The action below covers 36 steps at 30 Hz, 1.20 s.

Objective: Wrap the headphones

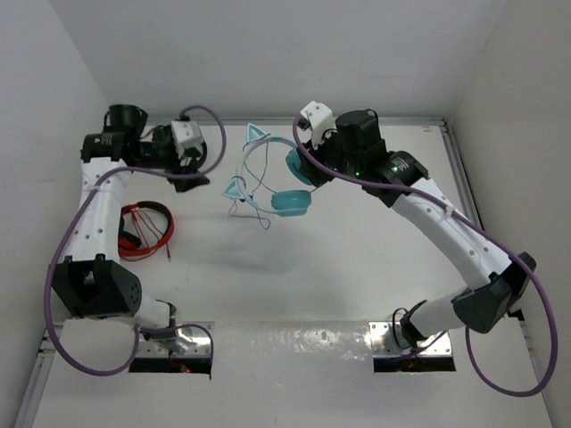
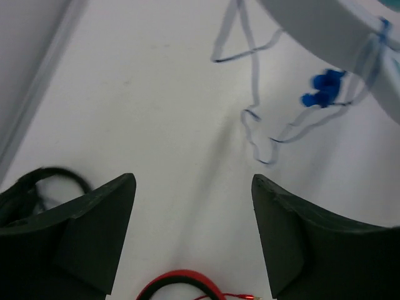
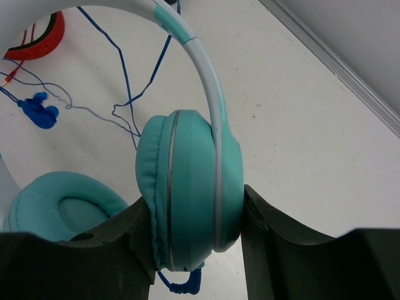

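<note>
Right tool (image 3: 197, 205) clamping headphones (image 3: 187, 156) earcup, that grip visible from overhead camera

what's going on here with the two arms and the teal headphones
The right gripper is shut on one round turquoise earcup of the teal cat-ear headphones, holding them up over the white table. Their thin cable and blue plug dangle loose, part of the cable looped over the headband. The left gripper is open and empty, facing the cable. Red headphones lie by the left arm.

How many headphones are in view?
2: teal headphones held by the right gripper; red headphones on the table beside the left arm. A dark loop nearby may be a third.
</note>
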Available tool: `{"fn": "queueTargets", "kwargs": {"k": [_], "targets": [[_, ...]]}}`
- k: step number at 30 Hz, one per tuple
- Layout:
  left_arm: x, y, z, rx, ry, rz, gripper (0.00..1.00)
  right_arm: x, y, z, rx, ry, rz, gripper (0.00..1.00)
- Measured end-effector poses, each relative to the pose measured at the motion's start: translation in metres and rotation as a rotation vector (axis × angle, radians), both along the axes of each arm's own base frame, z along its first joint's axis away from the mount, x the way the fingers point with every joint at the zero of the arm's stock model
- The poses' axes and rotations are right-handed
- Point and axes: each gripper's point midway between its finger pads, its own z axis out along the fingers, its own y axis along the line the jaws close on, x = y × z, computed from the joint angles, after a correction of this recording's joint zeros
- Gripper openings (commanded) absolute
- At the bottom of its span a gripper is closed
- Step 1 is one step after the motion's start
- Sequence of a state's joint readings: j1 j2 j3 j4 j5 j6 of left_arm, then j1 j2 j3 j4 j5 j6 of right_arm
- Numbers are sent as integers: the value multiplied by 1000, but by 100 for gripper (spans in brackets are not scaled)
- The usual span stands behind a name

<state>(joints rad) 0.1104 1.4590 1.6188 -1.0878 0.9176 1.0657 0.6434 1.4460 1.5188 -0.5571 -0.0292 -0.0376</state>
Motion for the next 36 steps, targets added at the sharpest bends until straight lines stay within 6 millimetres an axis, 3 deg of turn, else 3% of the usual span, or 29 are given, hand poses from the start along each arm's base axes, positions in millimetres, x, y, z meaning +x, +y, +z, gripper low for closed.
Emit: {"fn": "queueTargets", "kwargs": {"k": [3, 5, 8, 12, 15, 18, 19, 21, 29, 33, 36], "targets": [[-33, -28, -27, -20, 41, -167, 74, -4, 1, 7, 12, -14, 22, 0], [-50, -49, -35, -28, 36, -265, 80, -5, 3, 9, 17, -16, 34, 0], [-66, -72, -42, -52, 26, -316, 81, -7, 4, 9, 22, -13, 44, 0], [-64, -79, -48, -100, -6, -213, 77, -8, 7, 10, 32, -11, 57, 0], [-54, -81, -43, -148, -43, -141, 58, -5, 8, 14, 49, -20, 50, 0], [-44, -88, -32, -197, -72, -117, 30, 2, 7, 21, 72, -44, 28, 0], [-42, -90, -29, -211, -71, -107, 12, 4, 5, 22, 76, -50, 19, 0], [-39, -92, -24, -227, -78, -97, 2, 9, 2, 26, 90, -59, -8, 0], [-29, -69, -21, -127, -133, 1, 0, 16, -11, 25, 119, -35, -53, 0], [-13, -36, -11, -113, -154, 133, 0, 30, -42, 14, 130, 4, -117, 0], [-1, -15, 4, -145, -168, 225, 0, 28, -48, 0, 113, 35, -116, 0]]}}
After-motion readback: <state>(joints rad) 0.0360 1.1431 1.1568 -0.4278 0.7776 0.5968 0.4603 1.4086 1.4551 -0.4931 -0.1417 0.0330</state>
